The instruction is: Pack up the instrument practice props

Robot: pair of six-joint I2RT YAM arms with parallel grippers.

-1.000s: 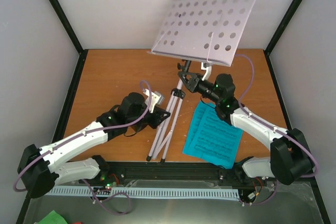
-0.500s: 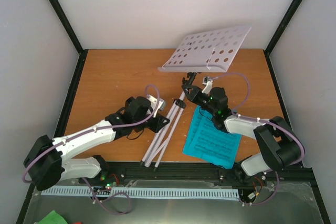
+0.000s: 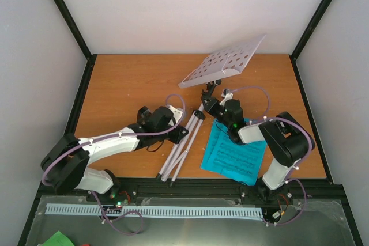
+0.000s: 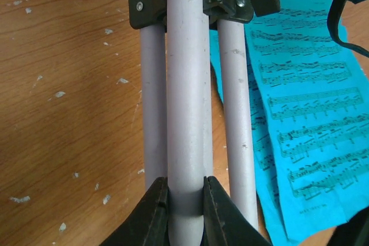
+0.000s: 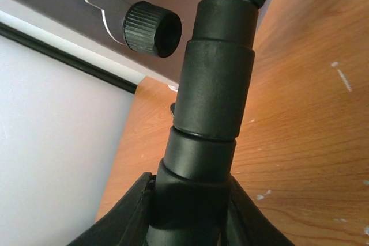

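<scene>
Table [image 3: 115, 84], bare wood by L edge; stand [image 3: 222, 64] tilted, L jaws clamp tube [image 4: 185, 84], R jaws clamp neck [image 5: 213, 90].

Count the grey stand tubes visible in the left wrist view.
3. The left tube is over bare table, the middle tube is clamped in the left hand, the right tube overlaps the sheet music. Another may hide behind the middle tube.

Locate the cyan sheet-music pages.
In the top view, the cyan sheet-music pages lie flat, near right on the wooden table, beside the grey tripod legs.
</scene>
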